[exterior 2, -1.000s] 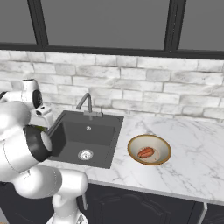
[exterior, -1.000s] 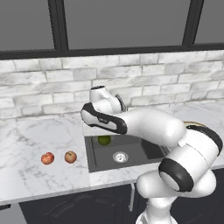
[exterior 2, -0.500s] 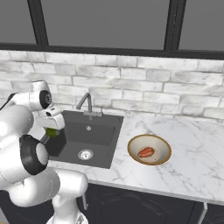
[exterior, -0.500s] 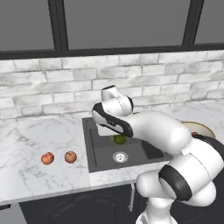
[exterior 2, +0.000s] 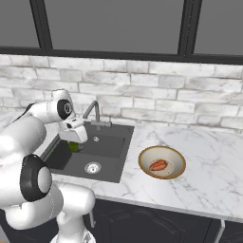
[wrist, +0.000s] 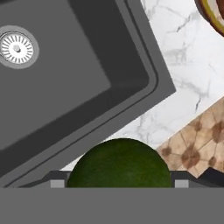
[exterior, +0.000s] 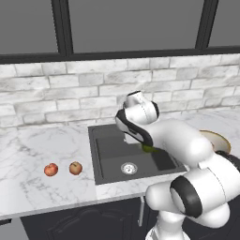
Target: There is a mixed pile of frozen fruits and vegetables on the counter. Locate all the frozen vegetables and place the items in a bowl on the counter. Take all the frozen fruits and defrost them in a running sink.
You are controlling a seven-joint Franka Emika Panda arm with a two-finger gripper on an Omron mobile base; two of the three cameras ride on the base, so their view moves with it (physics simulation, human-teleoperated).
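Carrying the dark green ball above the sink — the gripper has its jaws part-spread and clamped on the ball, one finger tip on each side of it in the hand view. In the right base view the ball hangs just under the hand, over the basin's 9 o'clock half, clear of the faucet.

The relation that matters: the bowl lies on the counter at 3 o'clock from the gripper in the right base view, across the basin and its rim, well apart. In the hand view its tan rim peeks in at 1 o'clock. The elongated red-orange piece already lies inside, near the middle, long axis roughly 8-to-2 o'clock.

Judgement: the vegetable half of the job is a carry to the bowl and a drop from done. The two apple-like balls sit untouched on the counter — 9 o'clock of the sink in the left base view.
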